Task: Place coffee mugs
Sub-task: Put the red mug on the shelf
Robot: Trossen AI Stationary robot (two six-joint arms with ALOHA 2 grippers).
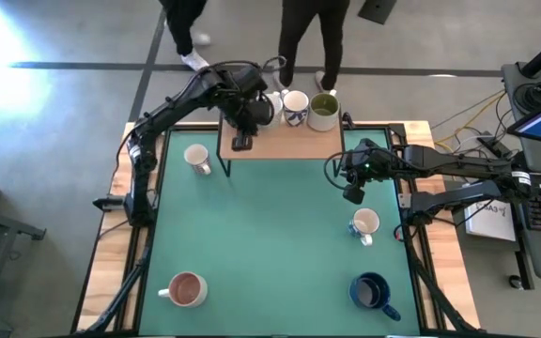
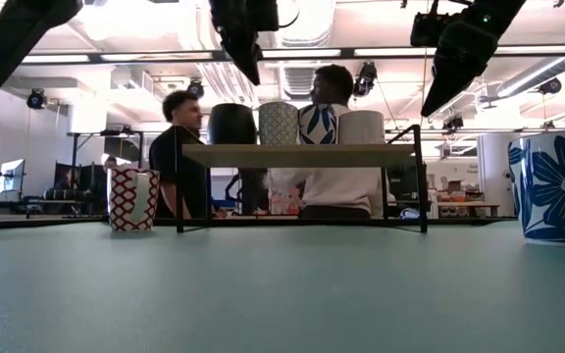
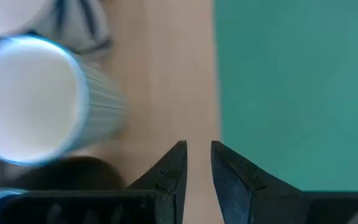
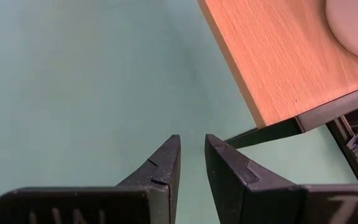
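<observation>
While upright, coffee mugs (image 1: 308,109) line shelf (image 1: 280,144).

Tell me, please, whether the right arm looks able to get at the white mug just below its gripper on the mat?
Probably yes. The right gripper hovers empty, fingers slightly apart, close to the white mug, which stands upright on the green mat with nothing between them. The blue mug sits well apart.

Dark mug (image 1: 263,109) on the shelf (image 1: 289,144) largely hidden under the left arm; patterned mug (image 2: 557,186) cut off by the low view's edge
</observation>
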